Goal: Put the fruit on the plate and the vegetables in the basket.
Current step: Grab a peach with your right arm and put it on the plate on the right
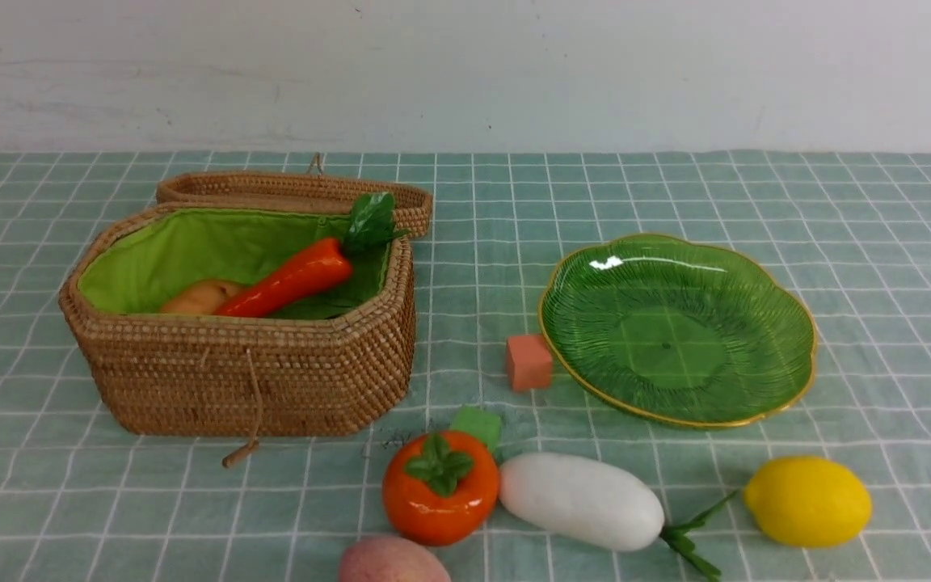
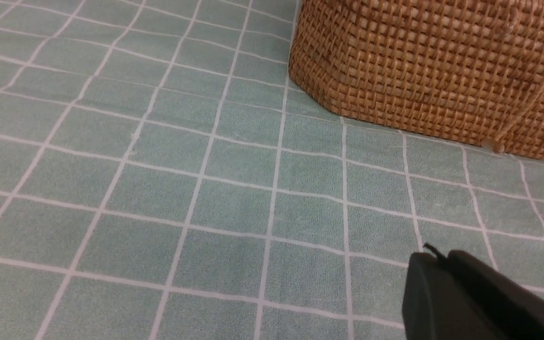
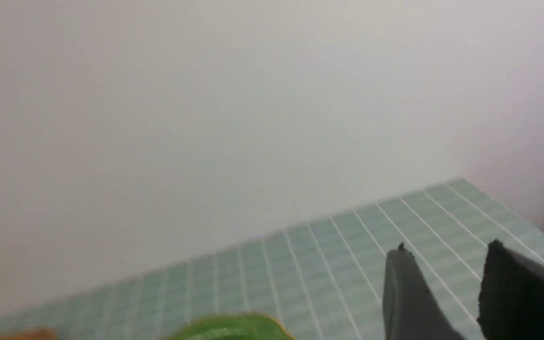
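You have the wicker basket [image 1: 271,376] at left, lid open behind it, green lining showing. Your glossy carrot [image 1: 288,279] lies slanted inside, leaves up over the far right rim. The green ribbed glass plate [image 1: 676,327] with a gold rim sits flat well to its right. Nearest you, in a row: orange persimmon [image 1: 440,485], calyx up; white radish [image 1: 583,501] on its side right against it, stalk pointing right; yellow lemon [image 1: 807,501] past the stalk. The pink peach [image 1: 393,562] is cut off at the near edge.
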Controlling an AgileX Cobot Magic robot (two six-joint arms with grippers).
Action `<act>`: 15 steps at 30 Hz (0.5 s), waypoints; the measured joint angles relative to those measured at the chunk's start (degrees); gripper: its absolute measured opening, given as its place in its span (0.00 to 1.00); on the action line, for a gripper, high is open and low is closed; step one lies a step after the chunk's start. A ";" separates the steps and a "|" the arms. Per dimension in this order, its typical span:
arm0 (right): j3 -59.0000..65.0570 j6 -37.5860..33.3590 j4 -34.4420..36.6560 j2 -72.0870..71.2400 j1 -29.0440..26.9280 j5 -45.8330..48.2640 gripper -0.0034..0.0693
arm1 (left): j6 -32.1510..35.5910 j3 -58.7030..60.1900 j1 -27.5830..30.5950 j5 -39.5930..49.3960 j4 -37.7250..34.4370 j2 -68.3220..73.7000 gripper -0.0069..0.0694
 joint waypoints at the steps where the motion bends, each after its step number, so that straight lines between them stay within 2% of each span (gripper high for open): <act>1: 0.00 -1.20 -0.13 1.30 0.00 0.36 0.38 | 0.00 0.00 0.00 0.00 0.00 0.00 0.12; 5: 0.00 -3.40 0.97 7.36 0.00 -1.54 0.38 | 0.00 0.00 0.00 0.00 0.00 0.00 0.12; 8: -0.06 -4.41 7.27 11.69 0.07 -2.08 0.38 | 0.00 0.00 0.00 0.00 0.00 0.00 0.12; 9: -0.06 -7.16 12.28 15.29 1.67 -0.26 0.38 | 0.00 0.00 0.00 0.00 0.00 0.00 0.12; 10: -0.06 -8.11 13.16 15.63 1.95 -0.11 0.38 | 0.00 0.00 0.00 0.00 0.00 0.00 0.12; 15: -1.49 -21.85 19.61 23.03 13.27 3.24 0.38 | 0.00 0.00 0.00 0.00 0.00 0.00 0.12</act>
